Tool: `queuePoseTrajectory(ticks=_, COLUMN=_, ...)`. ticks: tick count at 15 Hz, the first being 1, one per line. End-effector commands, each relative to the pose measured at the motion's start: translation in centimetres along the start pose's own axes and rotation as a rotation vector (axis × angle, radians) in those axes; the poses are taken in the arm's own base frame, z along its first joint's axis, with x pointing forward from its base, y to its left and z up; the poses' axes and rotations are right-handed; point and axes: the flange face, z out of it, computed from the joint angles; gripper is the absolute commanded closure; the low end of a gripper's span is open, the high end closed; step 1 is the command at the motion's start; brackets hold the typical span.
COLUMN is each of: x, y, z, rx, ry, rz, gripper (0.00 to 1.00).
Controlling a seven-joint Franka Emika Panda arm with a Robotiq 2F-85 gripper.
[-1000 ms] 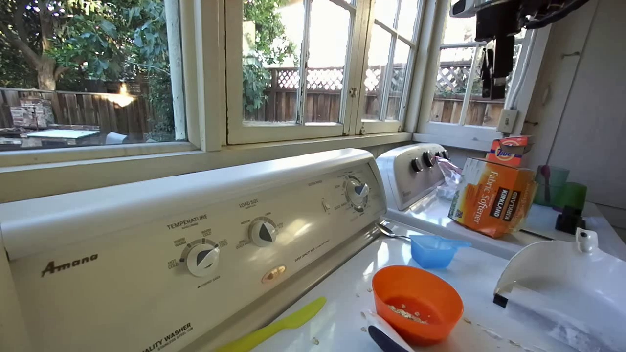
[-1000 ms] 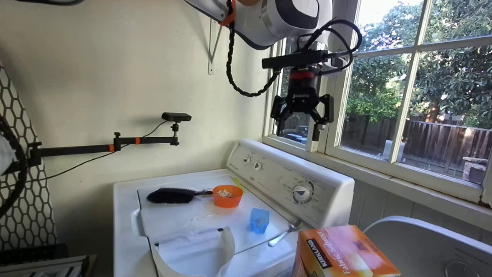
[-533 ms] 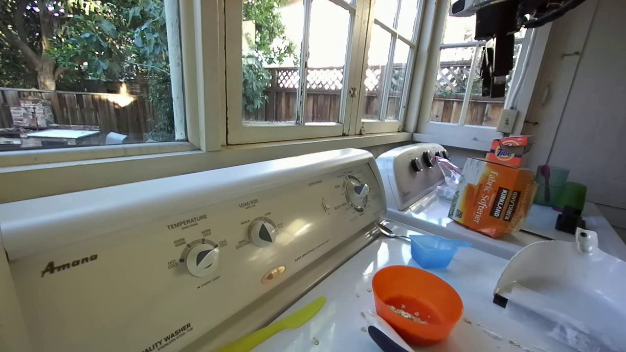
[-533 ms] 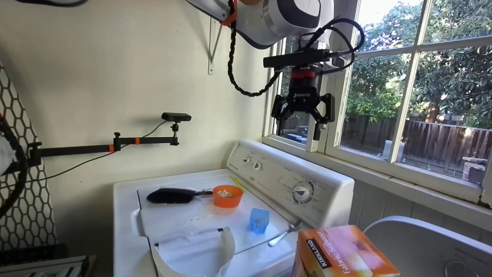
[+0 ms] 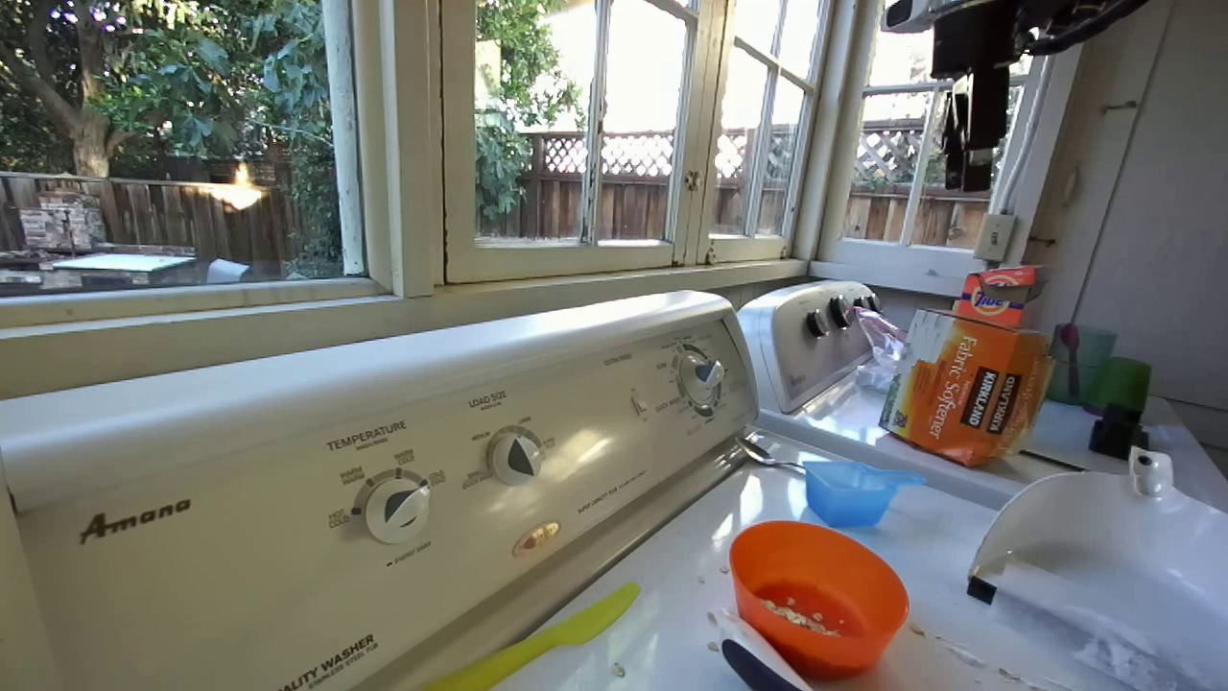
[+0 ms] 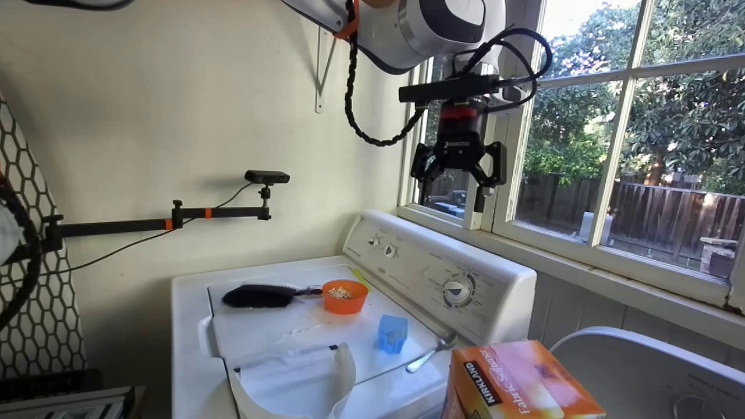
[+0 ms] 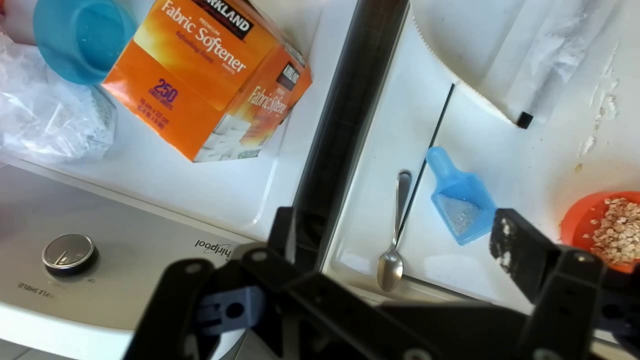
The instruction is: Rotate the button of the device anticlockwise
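Beyond parted jaws lie a spoon point(image 7: 390, 270) and blue scoop point(image 7: 465, 188).

Daylight comes in through the windows point(image 5: 597, 125); in an exterior view some of the glass is burnt out to white, and the arm point(image 5: 974, 48) looks nearly black against it. Glare patches the control panel point(image 5: 460, 523) and streaks the table point(image 5: 758, 499). In an exterior view the wall point(image 6: 186, 105) is softly lit, with deep shadow at the lower left. In the wrist view the fingers point(image 7: 522, 252) are dark and blurred, the large print on the box point(image 7: 205, 82) is clear, and the bag point(image 7: 50, 110) is full of white highlights.
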Motion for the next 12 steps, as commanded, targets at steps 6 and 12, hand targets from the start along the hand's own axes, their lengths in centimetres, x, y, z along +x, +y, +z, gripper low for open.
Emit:
queuePoseTrajectory(ticks=6, x=9.8, y=-7.7, z=2.0, rx=0.038, ry=0.111, rz=-0.112, gripper=0.00)
queuePoseTrajectory(ticks=12, x=16.4, y=-13.9, z=6.7, rx=0.087, ry=0.074, rz=-0.246, gripper=0.00)
